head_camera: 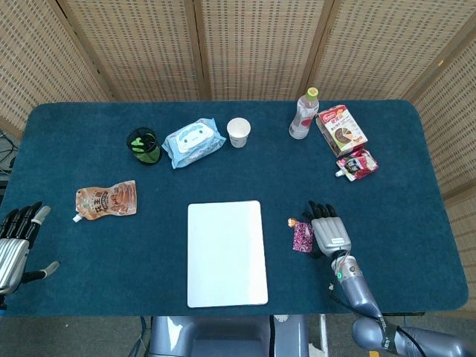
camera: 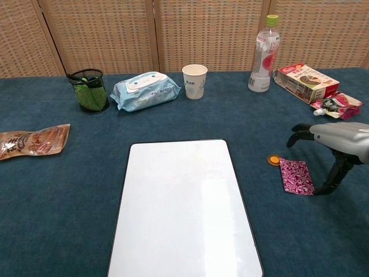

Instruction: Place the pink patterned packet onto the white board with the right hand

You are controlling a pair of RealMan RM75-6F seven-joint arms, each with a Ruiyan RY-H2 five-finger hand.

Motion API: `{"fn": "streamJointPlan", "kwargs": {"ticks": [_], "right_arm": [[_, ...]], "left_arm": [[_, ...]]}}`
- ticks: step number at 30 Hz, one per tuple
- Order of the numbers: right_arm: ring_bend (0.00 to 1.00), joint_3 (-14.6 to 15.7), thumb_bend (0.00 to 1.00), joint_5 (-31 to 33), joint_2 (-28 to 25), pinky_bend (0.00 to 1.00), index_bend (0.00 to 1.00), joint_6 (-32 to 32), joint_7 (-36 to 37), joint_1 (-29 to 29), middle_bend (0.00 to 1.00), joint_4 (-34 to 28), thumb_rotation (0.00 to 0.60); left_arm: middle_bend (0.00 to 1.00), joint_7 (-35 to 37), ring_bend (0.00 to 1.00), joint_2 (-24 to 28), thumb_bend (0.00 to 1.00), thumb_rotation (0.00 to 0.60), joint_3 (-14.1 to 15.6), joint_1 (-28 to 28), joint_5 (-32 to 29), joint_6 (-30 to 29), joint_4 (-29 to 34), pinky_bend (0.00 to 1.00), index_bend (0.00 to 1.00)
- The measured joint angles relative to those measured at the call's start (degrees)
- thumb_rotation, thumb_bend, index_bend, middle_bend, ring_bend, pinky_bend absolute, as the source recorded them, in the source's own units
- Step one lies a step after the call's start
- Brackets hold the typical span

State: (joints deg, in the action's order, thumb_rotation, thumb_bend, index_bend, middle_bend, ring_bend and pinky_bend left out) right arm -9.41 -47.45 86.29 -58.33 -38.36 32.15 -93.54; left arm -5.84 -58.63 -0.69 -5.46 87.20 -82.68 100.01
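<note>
Right hand [head_camera: 329,233]: fingers spread, holding nothing, hovering just right of the packet, thumb tip down near its right edge.
Left hand [head_camera: 15,245]: fingers apart, empty, at the counter's far left edge.
Packet [camera: 296,176]: pink patterned, flat on the blue counter [head_camera: 416,171], right of the board, apart from it.
Board [head_camera: 226,253]: white, flat, mid-counter.
Orange cap [camera: 273,160]: just beside the packet's upper left corner.

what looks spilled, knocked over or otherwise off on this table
Nothing stands out. The bottle and paper cup stand upright, the white board lies flat, and the pink patterned packet lies flat beside the right hand.
</note>
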Motion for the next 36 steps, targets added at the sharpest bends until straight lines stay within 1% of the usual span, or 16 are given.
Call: {"fn": "streamJointPlan", "kwargs": {"ticks": [12, 23, 24, 26, 27, 28, 31, 33, 36], "right_arm": [[0.0, 0.0, 0.0, 6.2, 1.7, 0.0, 0.18, -1.6, -2.1, 1.8, 0.0, -0.7, 0.6], [0.0, 0.7, 0.0, 8.1, 3.5, 0.0, 0.18, -2.8, -2.2, 2.8, 0.0, 1.2, 0.6], [0.0, 0.8, 0.0, 8.2, 3.6, 0.0, 0.2, -2.9, -2.2, 2.8, 0.0, 1.4, 0.6], [0.0, 0.9, 0.0, 8.5, 3.6, 0.0, 0.26, -3.0, -2.1, 2.9, 0.0, 1.6, 0.6], [0.0, 1.0, 0.0, 8.7, 3.7, 0.0, 0.31, -3.0, -2.1, 3.0, 0.0, 1.8, 0.6], [0.0, 1.0, 0.02, 8.7, 3.8, 0.0, 0.36, -3.0, -2.1, 3.0, 0.0, 1.9, 0.6], [0.0, 1.1, 0.11, 8.8, 3.9, 0.0, 0.46, -3.2, -2.0, 3.2, 0.0, 2.0, 0.6], [0.0, 1.1, 0.13, 8.7, 3.9, 0.0, 0.47, -3.5, -1.8, 3.2, 0.0, 2.0, 0.6], [0.0, 1.3, 0.13, 8.5, 4.0, 0.0, 0.47, -4.0, -1.6, 3.2, 0.0, 2.1, 0.6]], "left_arm": [[0.0, -0.1, 0.0, 0.0, 0.0, 0.6, 0.1, -0.1, -0.1, 0.2, 0.0, 0.0, 0.0], [0.0, 0.0, 0.0, 0.1, 0.0, 0.6, 0.2, -0.1, -0.1, 0.3, 0.0, 0.0, 0.0], [0.0, -0.1, 0.0, 0.1, 0.0, 0.6, 0.2, -0.1, -0.1, 0.3, 0.0, 0.0, 0.0], [0.0, -0.1, 0.0, 0.0, 0.0, 0.6, 0.3, -0.2, -0.1, 0.3, 0.1, 0.0, 0.0], [0.0, -0.2, 0.0, 0.0, 0.0, 0.6, 0.3, -0.2, -0.2, 0.4, 0.1, 0.0, 0.0], [0.0, -0.2, 0.0, 0.0, 0.0, 0.6, 0.3, -0.2, -0.2, 0.4, 0.1, 0.0, 0.0], [0.0, -0.3, 0.0, 0.0, 0.0, 0.6, 0.3, -0.2, -0.2, 0.5, 0.1, 0.0, 0.0], [0.0, -0.3, 0.0, 0.0, 0.0, 0.6, 0.3, -0.2, -0.3, 0.5, 0.2, 0.0, 0.0], [0.0, -0.4, 0.0, 0.0, 0.0, 0.6, 0.3, -0.3, -0.3, 0.5, 0.2, 0.0, 0.0]]}}
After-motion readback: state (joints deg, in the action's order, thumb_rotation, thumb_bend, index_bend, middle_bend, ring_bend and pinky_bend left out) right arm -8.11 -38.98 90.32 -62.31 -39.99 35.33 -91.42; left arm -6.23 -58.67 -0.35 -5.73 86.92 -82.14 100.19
